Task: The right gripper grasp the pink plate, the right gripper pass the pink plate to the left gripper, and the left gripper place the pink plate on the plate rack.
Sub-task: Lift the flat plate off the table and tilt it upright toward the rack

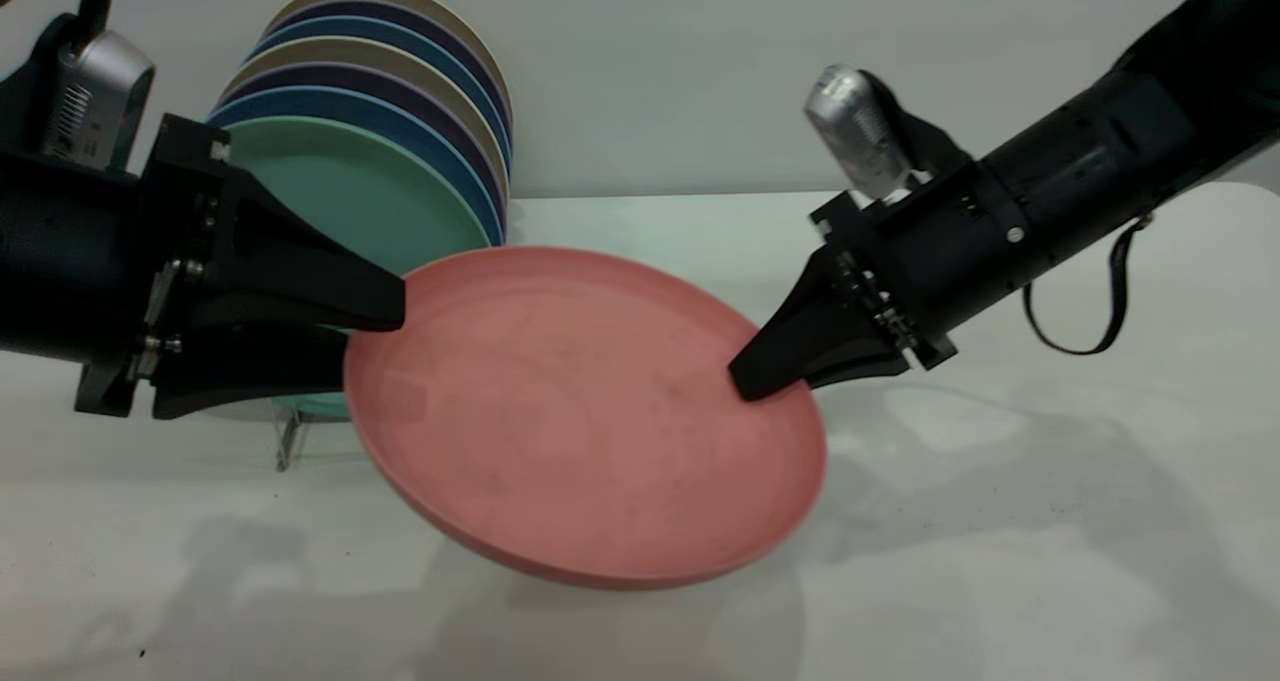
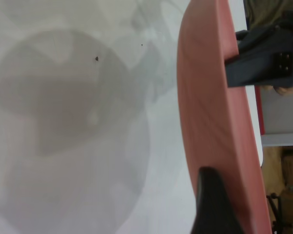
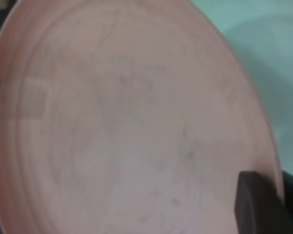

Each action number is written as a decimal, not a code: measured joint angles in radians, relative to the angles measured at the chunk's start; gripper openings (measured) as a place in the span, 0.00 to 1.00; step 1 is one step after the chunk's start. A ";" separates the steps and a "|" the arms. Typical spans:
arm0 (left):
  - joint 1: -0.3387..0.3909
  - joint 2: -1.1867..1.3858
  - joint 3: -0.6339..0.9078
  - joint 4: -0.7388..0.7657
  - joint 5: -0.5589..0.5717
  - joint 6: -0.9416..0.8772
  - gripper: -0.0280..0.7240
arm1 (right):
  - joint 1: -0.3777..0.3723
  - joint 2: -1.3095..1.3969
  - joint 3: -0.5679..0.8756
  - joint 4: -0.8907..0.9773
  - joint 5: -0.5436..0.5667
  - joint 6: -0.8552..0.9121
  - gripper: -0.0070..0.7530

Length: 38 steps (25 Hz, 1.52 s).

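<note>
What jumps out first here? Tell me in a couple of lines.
The pink plate held tilted in mid-air above the table, the right gripper shut on its right rim and the left gripper straddling its left rim. Behind the left gripper, a row of colored plates stands upright.

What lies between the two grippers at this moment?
Only the pink plate, tilted above the table: the left gripper is at its left rim, the right gripper shut on its right rim. The exterior view shows it.

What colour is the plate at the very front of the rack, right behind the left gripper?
Teal-green plate, clearest in the exterior view.
</note>
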 joint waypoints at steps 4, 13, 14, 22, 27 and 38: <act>0.000 0.000 0.000 0.003 -0.008 0.000 0.66 | 0.034 -0.003 0.000 0.021 0.016 0.000 0.03; 0.000 0.000 0.000 0.025 -0.031 -0.019 0.66 | 0.062 -0.074 0.000 0.044 0.027 -0.001 0.03; 0.000 0.000 -0.001 0.025 -0.033 -0.019 0.65 | 0.069 -0.082 0.000 0.050 0.027 -0.001 0.03; 0.000 0.000 -0.001 0.024 -0.033 -0.019 0.26 | 0.102 -0.101 0.001 0.059 0.016 -0.010 0.05; 0.000 0.000 -0.001 0.023 -0.035 -0.012 0.20 | 0.104 -0.101 0.001 0.059 0.015 -0.027 0.13; 0.000 0.000 -0.001 0.052 -0.109 0.073 0.20 | 0.003 -0.106 0.001 0.074 0.069 0.012 0.70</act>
